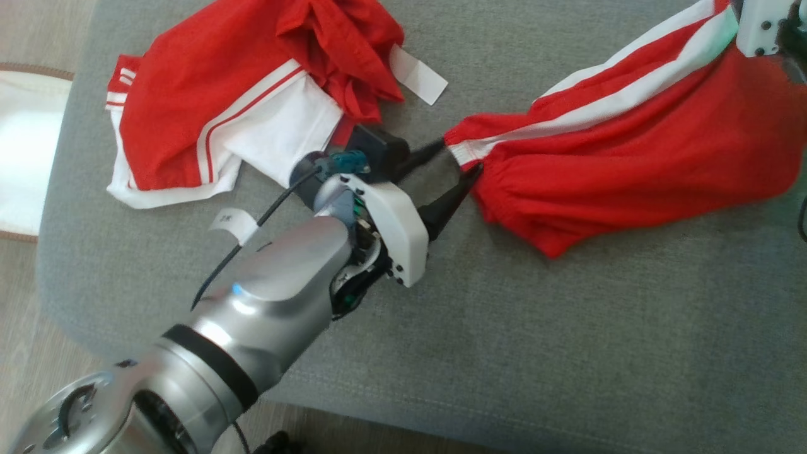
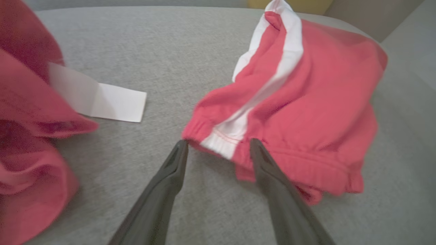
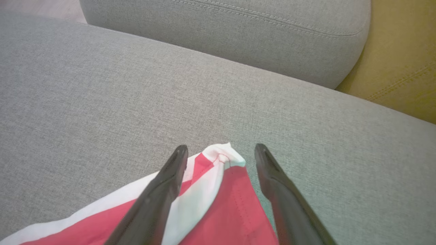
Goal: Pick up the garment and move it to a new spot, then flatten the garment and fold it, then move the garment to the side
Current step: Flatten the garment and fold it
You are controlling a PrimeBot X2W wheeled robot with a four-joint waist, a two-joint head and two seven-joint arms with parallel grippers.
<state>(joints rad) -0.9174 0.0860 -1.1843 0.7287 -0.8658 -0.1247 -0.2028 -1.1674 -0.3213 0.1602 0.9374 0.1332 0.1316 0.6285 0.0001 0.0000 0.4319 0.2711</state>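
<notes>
The garment, a pair of red shorts point(image 1: 630, 157) with a white side stripe, lies crumpled on the right of the grey sofa cushion point(image 1: 567, 328). My left gripper point(image 1: 462, 156) is open, its two tips touching the elastic hem end of the shorts point(image 2: 316, 102). In the left wrist view the gripper point(image 2: 219, 142) straddles the white stripe's end. My right gripper's white housing point(image 1: 760, 28) sits over the shorts' far upper end. In the right wrist view that gripper point(image 3: 221, 147) is open, with a red-and-white corner of the shorts point(image 3: 235, 211) lying between its fingers.
A second red-and-white garment point(image 1: 208, 107) with a white label point(image 1: 419, 75) lies bunched at the cushion's upper left, close behind my left wrist. A white rug point(image 1: 25, 145) lies on the floor to the left. A grey back cushion point(image 3: 238, 34) and a mustard one point(image 3: 402, 68) stand beyond.
</notes>
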